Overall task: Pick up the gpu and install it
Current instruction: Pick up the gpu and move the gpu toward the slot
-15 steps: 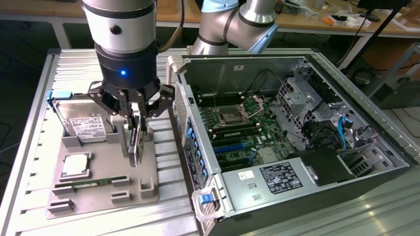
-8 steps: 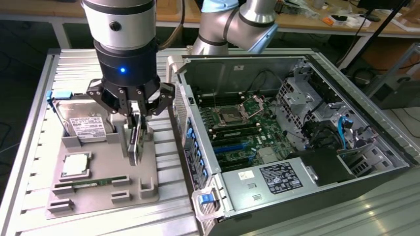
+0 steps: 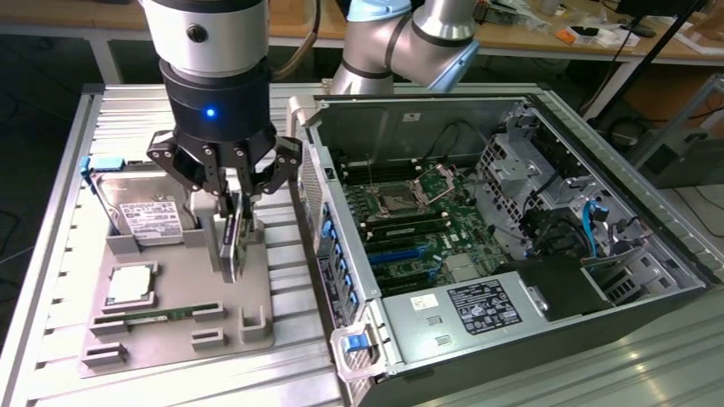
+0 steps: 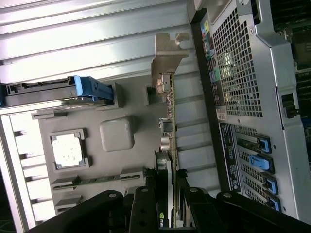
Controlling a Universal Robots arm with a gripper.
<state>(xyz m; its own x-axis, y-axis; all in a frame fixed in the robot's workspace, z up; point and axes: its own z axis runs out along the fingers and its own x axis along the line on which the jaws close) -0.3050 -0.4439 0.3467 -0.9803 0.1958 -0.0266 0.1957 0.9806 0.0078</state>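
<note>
The gpu (image 3: 231, 246) is a thin dark card standing on edge over the grey holder tray (image 3: 254, 305), to the exterior view's left of the open computer case (image 3: 509, 212). My gripper (image 3: 234, 202) comes straight down on it, its fingers shut on the card's upper edge. In the wrist view the gpu (image 4: 167, 111) shows edge-on, with its silver end bracket (image 4: 168, 51) at the far end and my gripper (image 4: 167, 201) clamped around the near end. I cannot tell whether the card's lower edge still touches the tray.
On the tray lie a silver hard drive (image 3: 145, 216), a square processor (image 3: 130, 284) and a green memory stick (image 3: 158, 315). The case wall (image 3: 322, 212) rises close beside the card. Inside lies the motherboard (image 3: 413, 225). A ribbed metal table (image 3: 125, 110) carries everything.
</note>
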